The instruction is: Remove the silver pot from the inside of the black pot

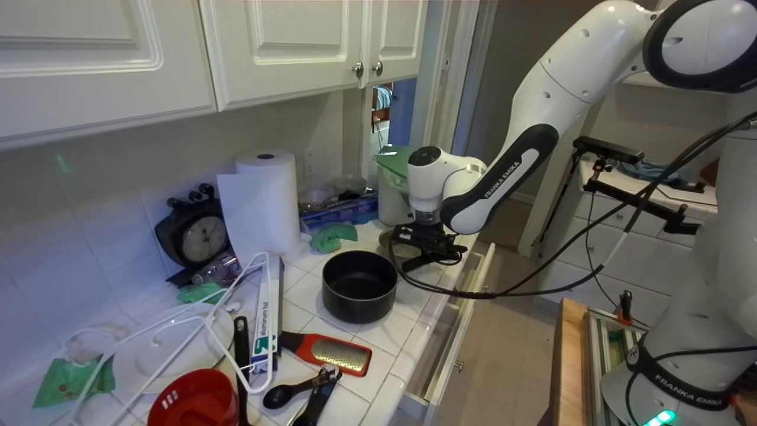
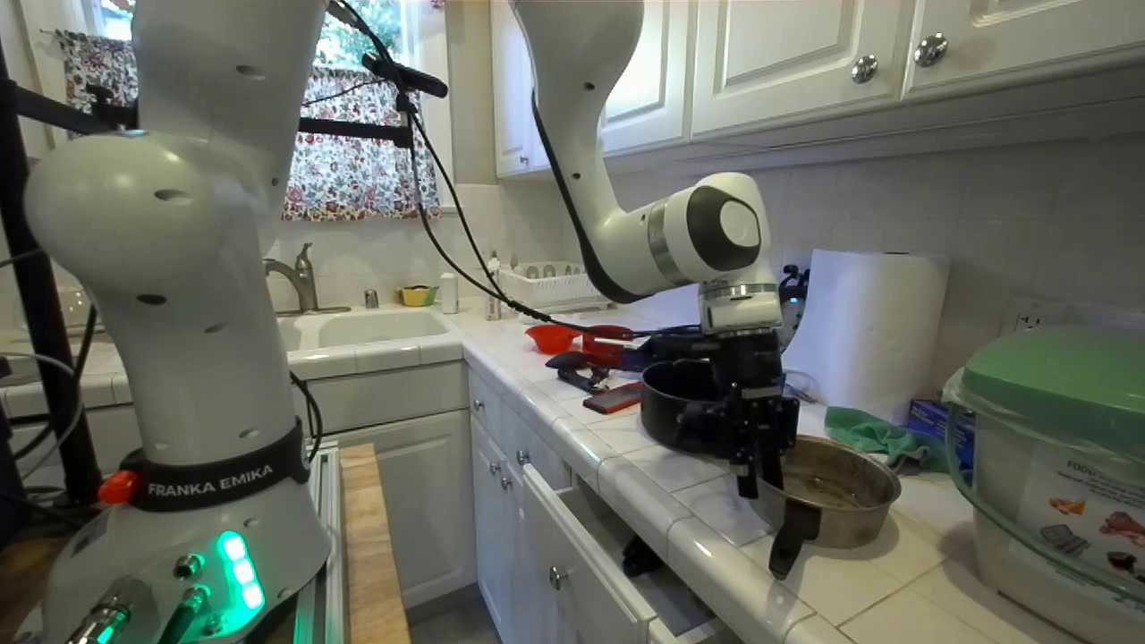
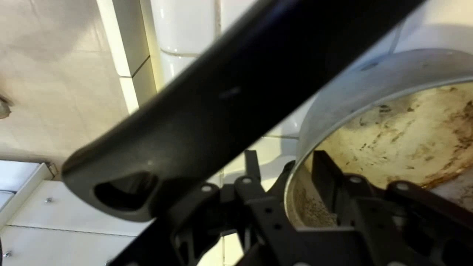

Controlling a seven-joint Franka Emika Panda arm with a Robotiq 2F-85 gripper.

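Observation:
The black pot (image 1: pixel 359 290) stands on the tiled counter and also shows in an exterior view (image 2: pixel 666 402), partly behind the gripper. The silver pot (image 2: pixel 841 519) sits on the counter beside it, outside it. Its short black handle (image 2: pixel 792 537) points toward the counter edge. In an exterior view the silver pot (image 1: pixel 402 247) is mostly hidden by the gripper. In the wrist view the gripper (image 3: pixel 286 164) is open, one finger inside and one outside the silver pot's rim (image 3: pixel 317 140), with gaps on both sides. A long black handle (image 3: pixel 207 122), apparently the black pot's, crosses close to the camera.
A green-lidded container (image 2: pixel 1055 447) stands beyond the silver pot. A paper-towel roll (image 1: pixel 269 201) and green cloth (image 1: pixel 333 238) lie toward the wall. A grater (image 1: pixel 340 354), hanger (image 1: pixel 207 322) and red bowl (image 1: pixel 195 399) lie past the black pot. An open drawer (image 2: pixel 581 555) sticks out below.

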